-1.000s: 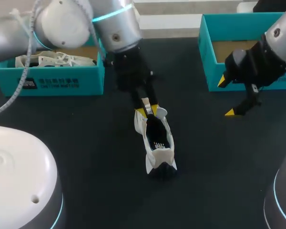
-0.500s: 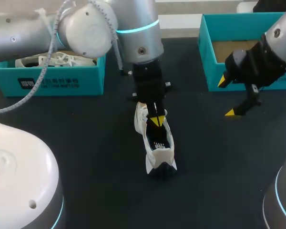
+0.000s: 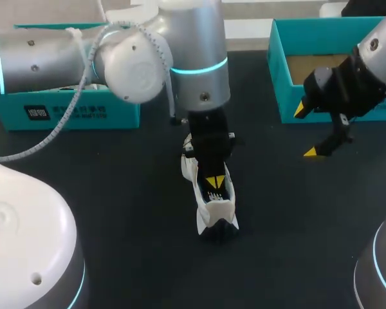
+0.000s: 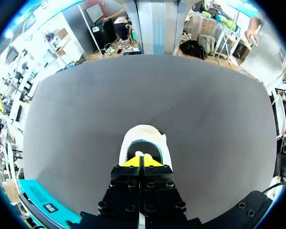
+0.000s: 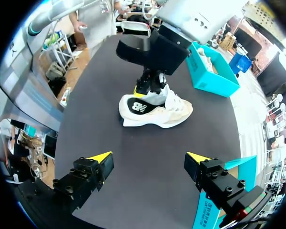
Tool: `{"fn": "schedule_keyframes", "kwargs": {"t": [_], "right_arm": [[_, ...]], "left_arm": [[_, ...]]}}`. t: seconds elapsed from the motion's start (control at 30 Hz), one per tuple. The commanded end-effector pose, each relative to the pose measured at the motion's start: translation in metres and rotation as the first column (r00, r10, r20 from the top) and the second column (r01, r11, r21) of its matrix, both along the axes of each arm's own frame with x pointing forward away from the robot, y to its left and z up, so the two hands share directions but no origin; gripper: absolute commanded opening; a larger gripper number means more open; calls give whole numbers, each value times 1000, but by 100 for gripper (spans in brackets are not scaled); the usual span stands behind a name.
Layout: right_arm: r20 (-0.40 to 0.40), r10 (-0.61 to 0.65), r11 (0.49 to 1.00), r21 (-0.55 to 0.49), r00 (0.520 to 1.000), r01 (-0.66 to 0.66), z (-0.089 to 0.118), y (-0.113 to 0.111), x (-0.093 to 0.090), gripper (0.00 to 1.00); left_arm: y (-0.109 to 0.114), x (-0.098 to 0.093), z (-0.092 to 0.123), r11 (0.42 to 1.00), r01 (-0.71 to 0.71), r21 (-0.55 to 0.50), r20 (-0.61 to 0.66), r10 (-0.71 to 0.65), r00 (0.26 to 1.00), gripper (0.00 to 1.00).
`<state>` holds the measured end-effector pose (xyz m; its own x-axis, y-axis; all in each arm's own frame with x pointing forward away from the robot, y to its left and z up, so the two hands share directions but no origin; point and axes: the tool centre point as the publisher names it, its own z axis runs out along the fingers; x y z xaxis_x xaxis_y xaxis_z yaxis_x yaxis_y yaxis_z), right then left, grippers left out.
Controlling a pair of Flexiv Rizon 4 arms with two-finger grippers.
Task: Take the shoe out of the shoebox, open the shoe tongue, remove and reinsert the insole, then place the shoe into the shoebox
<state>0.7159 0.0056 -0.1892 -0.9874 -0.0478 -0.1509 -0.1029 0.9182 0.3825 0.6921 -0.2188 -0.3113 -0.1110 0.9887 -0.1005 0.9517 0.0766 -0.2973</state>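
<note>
L arm (image 3: 193, 64) reaches in past the middle w/ wrist vertical, L claw (image 3: 212, 182) pointing down, tips pressed together. R arm (image 3: 367, 71) off to the side, R claw (image 3: 307, 131) spread wide, tilted downward.

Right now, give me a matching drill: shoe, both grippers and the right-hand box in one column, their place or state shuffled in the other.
Things
1. shoe
2. left gripper
3. right gripper
4. right-hand box

Place or state
A. open, over the table
B. fingers together, tips in the shoe's opening
C. at the table's far right, brown floor showing
D. standing mid-table

Pairs: 1-D, 2-B, 3-A, 4-C
</note>
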Motion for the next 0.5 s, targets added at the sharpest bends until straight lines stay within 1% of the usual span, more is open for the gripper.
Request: {"fn": "schedule_keyframes", "kwargs": {"t": [0.03,0.13,0.37,0.5], "right_arm": [[0,-1,1000,-2,1000,1,-1,0,0,100],[0,-1,1000,-2,1000,1,-1,0,0,100],[0,-1,1000,-2,1000,1,-1,0,0,100],[0,-1,1000,-2,1000,1,-1,0,0,100]], "left_arm": [[-4,-2,-14,1000,-15,10,28,15,1000,0],[-3,2,-21,999,-24,26,55,22,998,0],[2,18,-31,994,-85,66,158,74,985,0],[1,21,-38,992,-91,82,208,72,975,0]]}}
